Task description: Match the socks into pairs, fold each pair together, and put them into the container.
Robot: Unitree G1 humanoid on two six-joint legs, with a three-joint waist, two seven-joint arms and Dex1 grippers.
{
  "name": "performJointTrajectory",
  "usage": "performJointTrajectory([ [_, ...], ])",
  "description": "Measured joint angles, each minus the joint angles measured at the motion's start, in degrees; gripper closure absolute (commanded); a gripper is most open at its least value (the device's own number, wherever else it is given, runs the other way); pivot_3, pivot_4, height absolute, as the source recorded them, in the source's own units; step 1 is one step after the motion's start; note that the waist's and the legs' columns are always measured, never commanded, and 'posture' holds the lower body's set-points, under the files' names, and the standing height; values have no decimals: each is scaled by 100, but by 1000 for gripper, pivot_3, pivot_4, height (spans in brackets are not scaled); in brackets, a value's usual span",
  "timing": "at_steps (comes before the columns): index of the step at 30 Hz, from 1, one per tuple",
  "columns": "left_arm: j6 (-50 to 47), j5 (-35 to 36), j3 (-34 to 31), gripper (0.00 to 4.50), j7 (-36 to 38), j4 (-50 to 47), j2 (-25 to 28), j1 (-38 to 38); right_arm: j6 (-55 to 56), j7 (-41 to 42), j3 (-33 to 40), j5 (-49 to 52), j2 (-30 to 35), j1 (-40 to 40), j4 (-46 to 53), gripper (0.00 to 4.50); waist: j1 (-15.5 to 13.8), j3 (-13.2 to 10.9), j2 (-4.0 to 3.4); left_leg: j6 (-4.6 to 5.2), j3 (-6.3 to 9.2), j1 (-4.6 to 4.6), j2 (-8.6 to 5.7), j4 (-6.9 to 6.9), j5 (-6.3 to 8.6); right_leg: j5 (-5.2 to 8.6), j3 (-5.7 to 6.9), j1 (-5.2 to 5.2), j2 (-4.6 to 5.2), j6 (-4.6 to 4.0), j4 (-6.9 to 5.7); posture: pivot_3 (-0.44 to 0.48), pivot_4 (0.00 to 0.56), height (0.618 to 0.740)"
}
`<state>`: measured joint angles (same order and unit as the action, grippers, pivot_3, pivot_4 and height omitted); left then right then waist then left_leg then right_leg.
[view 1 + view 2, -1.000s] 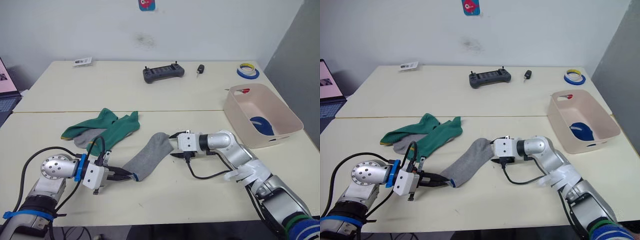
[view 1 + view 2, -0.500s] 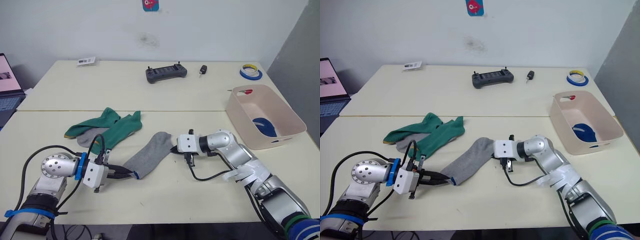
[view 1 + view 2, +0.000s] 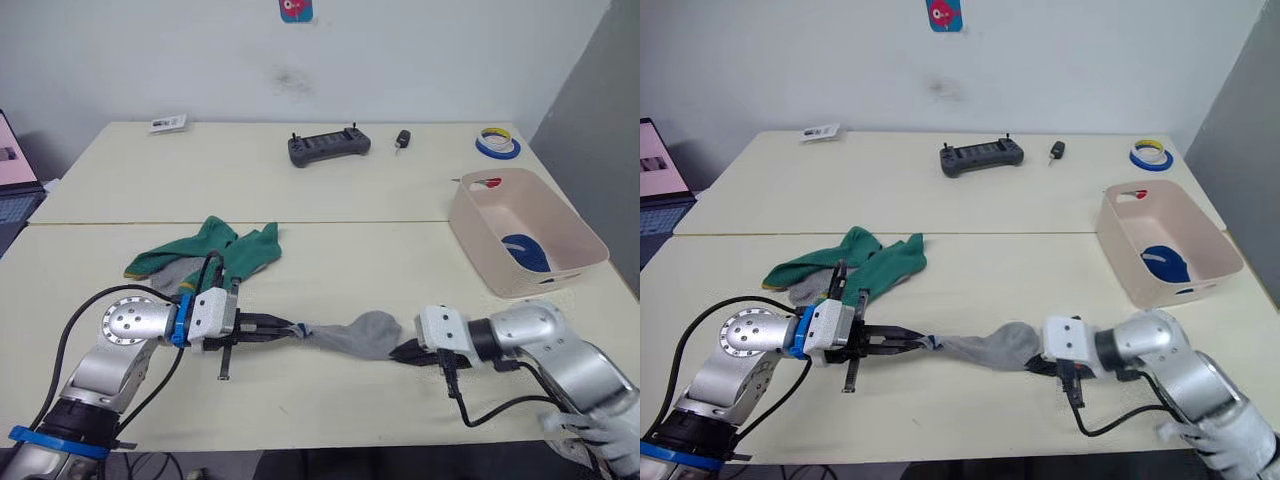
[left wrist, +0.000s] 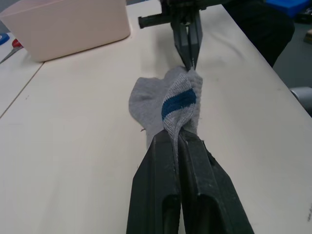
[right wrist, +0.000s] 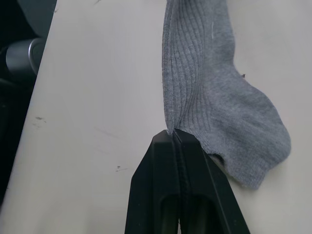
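Observation:
A grey sock (image 3: 355, 335) with a blue cuff stripe hangs stretched between my two grippers near the table's front edge. My left gripper (image 3: 285, 327) is shut on its striped cuff (image 4: 179, 100). My right gripper (image 3: 400, 352) is shut on the toe end (image 5: 209, 97). Two green socks (image 3: 235, 255) lie crumpled at the left, over another grey sock (image 3: 175, 272). The pale pink container (image 3: 475, 240) stands at the right with a dark blue sock (image 3: 525, 250) inside.
A black controller (image 3: 328, 147), a small black item (image 3: 401, 139) and a blue tape roll (image 3: 497, 143) lie along the far edge. A card (image 3: 165, 123) sits far left. A red-handled item (image 3: 487, 182) rests on the table just beyond the container's far left corner.
My right gripper shut on the grey sock's toe end and drew it toward the near right. My left gripper moved right with the cuff, so the sock now stretches between them.

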<state>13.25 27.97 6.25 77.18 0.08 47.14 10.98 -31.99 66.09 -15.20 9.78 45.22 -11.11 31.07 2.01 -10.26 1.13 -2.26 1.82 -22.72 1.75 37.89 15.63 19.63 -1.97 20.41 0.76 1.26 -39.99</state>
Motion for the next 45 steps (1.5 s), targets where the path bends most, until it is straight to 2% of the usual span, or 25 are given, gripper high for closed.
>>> performJointTrajectory([
  [2,171,-117,-1,4500,112,210,-102,3,-295,-309,-24,44,-142,216,235,4473,-3,0,0,0,1,-2,1,1,0,0,-1,1,-4,0,1,0,150,740],
  [5,401,-294,8,4500,256,646,-259,-1,-211,-775,-156,-138,-330,415,231,3818,-17,0,1,0,-1,-6,-4,3,0,0,-1,4,-4,0,1,0,150,740],
  [8,470,-361,2,4500,341,866,-298,7,265,-1048,-115,-235,-388,529,210,2779,-25,0,1,0,-2,-8,-6,3,0,0,-1,4,-4,1,3,0,150,740],
  [13,450,-362,-78,4500,349,887,-348,16,1858,-1140,53,-736,-21,632,-207,1091,-28,0,1,0,-6,-6,-6,3,0,0,-1,2,-4,1,4,0,150,740],
  [17,435,-367,-106,4500,360,886,-365,34,2597,-1104,-213,-1196,-17,465,-738,1091,-15,0,1,0,-8,-4,-4,3,0,0,-5,3,-4,1,3,0,150,740],
  [26,435,-433,-108,4500,397,888,-375,58,3296,-828,-657,-1533,-147,-251,-1486,1091,-18,1,2,0,-7,0,-2,3,0,0,-6,-1,-4,0,2,0,150,740],
  [29,446,-452,-108,4500,429,888,-377,58,3503,-739,-742,-1545,-184,-388,-1666,1696,-16,1,2,0,-7,7,1,3,0,0,-5,-6,-4,0,2,0,150,740],
  [34,460,-479,-108,4500,459,891,-402,58,3796,-731,-875,-1659,-268,-401,-1826,3368,-16,1,2,0,-8,9,0,3,0,0,-8,-7,-4,0,1,0,150,740],
  [36,468,-504,-108,4500,464,898,-426,58,3833,-726,-893,-1675,-281,-397,-1880,4186,-18,1,2,0,-8,9,0,3,0,0,-7,-7,-4,0,1,0,150,740],
  [37,469,-522,-108,4500,468,902,-427,58,3808,-718,-894,-1686,-294,-389,-1884,4423,-18,1,2,0,-8,9,0,4,0,0,-7,-7,-4,0,1,0,150,740],
  [41,344,-523,-118,4500,447,869,-431,56,3466,-623,-821,-1460,-313,-319,-1786,4423,-25,1,2,0,-6,8,0,4,0,0,-5,-9,-2,0,1,0,150,740],
  [45,-766,-165,-294,4500,204,379,-210,-26,2328,-344,-519,-612,-200,-3,-1285,4423,-29,-1,1,0,0,-1,-2,5,0,0,0,-7,5,0,3,0,150,740],
])
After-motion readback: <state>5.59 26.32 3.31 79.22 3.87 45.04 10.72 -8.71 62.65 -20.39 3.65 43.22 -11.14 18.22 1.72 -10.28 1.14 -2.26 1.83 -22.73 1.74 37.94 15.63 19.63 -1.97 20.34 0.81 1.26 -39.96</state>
